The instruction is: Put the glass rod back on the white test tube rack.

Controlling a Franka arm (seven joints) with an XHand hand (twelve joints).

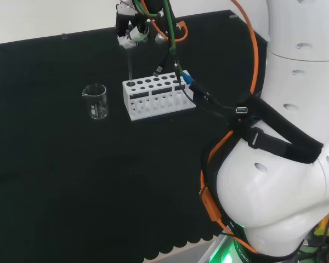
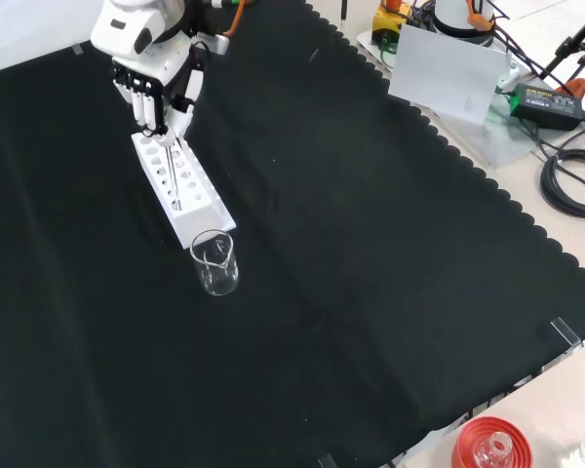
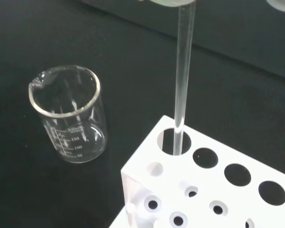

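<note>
The white test tube rack (image 1: 156, 97) (image 2: 180, 190) (image 3: 218, 190) lies on the black cloth with a row of round holes along its top. A clear glass rod (image 1: 130, 66) (image 2: 175, 174) (image 3: 183, 76) stands upright, and its lower end sits in the rack's end hole nearest the beaker. Above the rack, the black and white hand (image 1: 132, 28) (image 2: 154, 83) has its fingers curled round the rod's upper end.
An empty clear glass beaker (image 1: 95, 101) (image 2: 214, 261) (image 3: 69, 114) stands on the cloth just beyond the rack's end. A red ribbed stand (image 2: 489, 444) sits at the front view's lower edge. Cables hang from the arm (image 1: 296, 137) near the rack's other end.
</note>
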